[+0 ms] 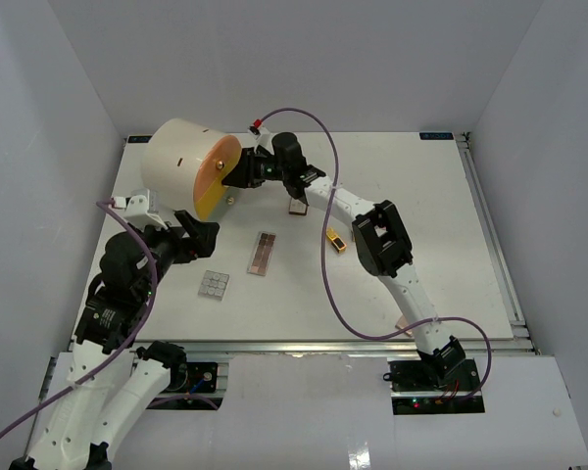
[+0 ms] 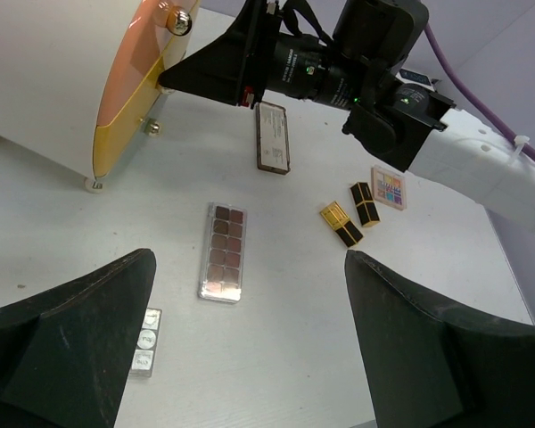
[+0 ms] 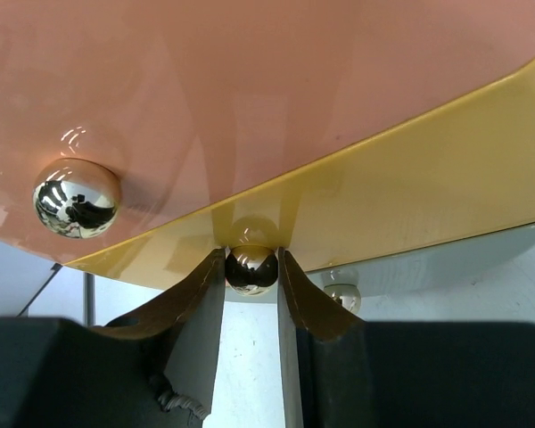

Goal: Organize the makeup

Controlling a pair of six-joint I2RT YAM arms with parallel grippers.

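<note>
My right gripper [image 1: 243,174] is shut on a small gold knob [image 3: 251,269] of the yellow drawer [image 3: 410,187], on the front of the big cream cylinder [image 1: 176,162]. My left gripper [image 1: 200,235] is open and empty, hovering above the table [image 2: 276,357]. On the table lie a long pinkish palette [image 1: 264,253], a grey palette [image 1: 214,284], a dark palette [image 1: 297,205] and two gold-and-black lipsticks [image 1: 335,240]. The left wrist view also shows a multicolour palette [image 2: 390,187] beside the lipsticks [image 2: 343,223]. No sponges are in view.
The cylinder lies on its side at the back left, its orange drawer [image 3: 250,89] above the yellow one, with a second gold knob [image 3: 76,198]. The right arm [image 1: 382,235] spans the table's middle. White walls enclose the table.
</note>
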